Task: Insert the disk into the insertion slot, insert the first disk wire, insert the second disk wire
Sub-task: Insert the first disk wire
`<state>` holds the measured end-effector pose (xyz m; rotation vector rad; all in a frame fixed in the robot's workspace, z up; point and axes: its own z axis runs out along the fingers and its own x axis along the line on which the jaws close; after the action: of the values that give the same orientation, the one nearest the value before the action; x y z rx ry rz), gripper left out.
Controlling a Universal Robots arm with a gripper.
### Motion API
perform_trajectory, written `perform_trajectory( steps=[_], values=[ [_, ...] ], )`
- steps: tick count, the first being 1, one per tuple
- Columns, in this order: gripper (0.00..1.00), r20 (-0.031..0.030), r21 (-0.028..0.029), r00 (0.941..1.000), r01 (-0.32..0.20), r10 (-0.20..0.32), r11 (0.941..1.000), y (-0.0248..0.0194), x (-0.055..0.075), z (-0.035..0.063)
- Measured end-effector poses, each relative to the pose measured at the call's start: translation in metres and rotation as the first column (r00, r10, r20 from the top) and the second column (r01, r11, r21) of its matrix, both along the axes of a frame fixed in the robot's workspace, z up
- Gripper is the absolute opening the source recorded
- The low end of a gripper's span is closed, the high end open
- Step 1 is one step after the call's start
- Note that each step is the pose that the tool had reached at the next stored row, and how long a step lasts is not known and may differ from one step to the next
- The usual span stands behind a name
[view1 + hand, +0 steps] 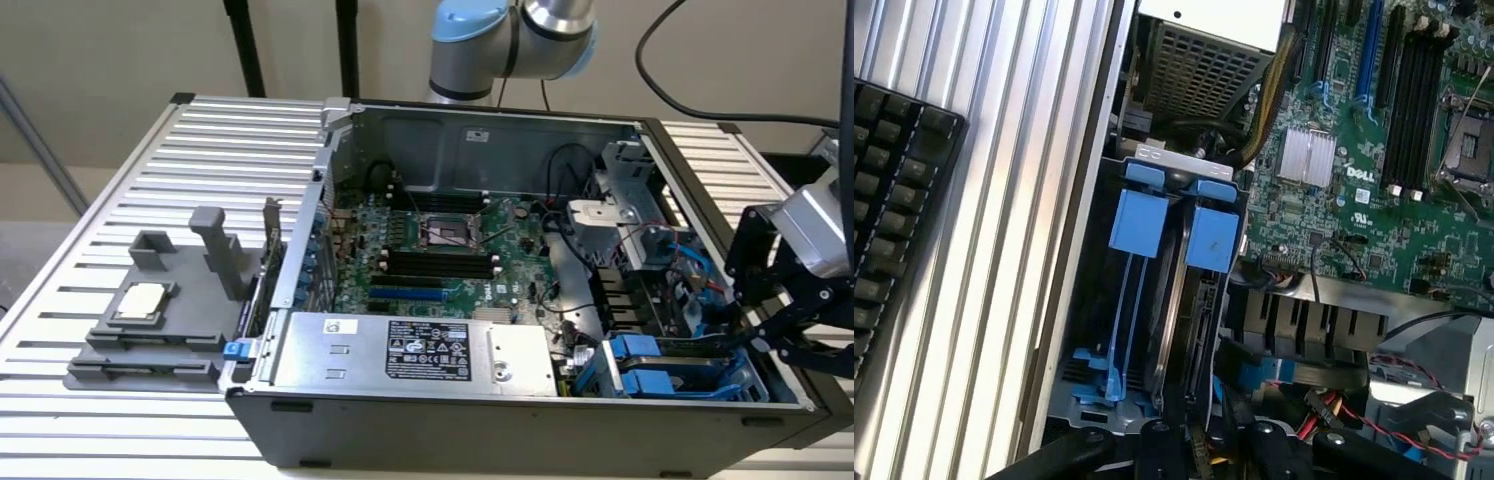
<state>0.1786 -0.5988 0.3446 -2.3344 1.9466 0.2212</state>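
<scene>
The insertion slot [663, 368] is a dark drive cage with blue latches in the corner of the open case, at the exterior view's right. In the wrist view the cage [1089, 340] has two blue latch tabs [1139, 208]. The disk [1204, 325] stands on edge under the second tab, most of it sunk into the cage. My gripper [747, 345] reaches in over the case wall; its black fingers [1154, 432] close around the disk's near end [1204, 440]. Blue cables [687, 272] and red-black wires [1374, 412] lie loose beside the cage.
A silver power-supply box [400, 350] sits next to the cage, and the motherboard [441, 250] lies behind it. A grey fixture block [147, 330] stands on the ribbed table at the exterior view's left. A black keyboard [894, 200] lies outside the case wall.
</scene>
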Motion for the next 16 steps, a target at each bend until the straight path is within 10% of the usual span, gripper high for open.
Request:
perform_trajectory(
  steps=[6, 16],
  values=[
    [0.27, 0.0, 0.019, 0.9998, -0.022, 0.022, 0.9996, -0.0001, 0.0023, -0.0024],
    [0.17, -0.0003, 0.0204, 0.9994, -0.034, 0.035, 0.9992, -0.0013, -0.0049, 0.0008]
  ],
)
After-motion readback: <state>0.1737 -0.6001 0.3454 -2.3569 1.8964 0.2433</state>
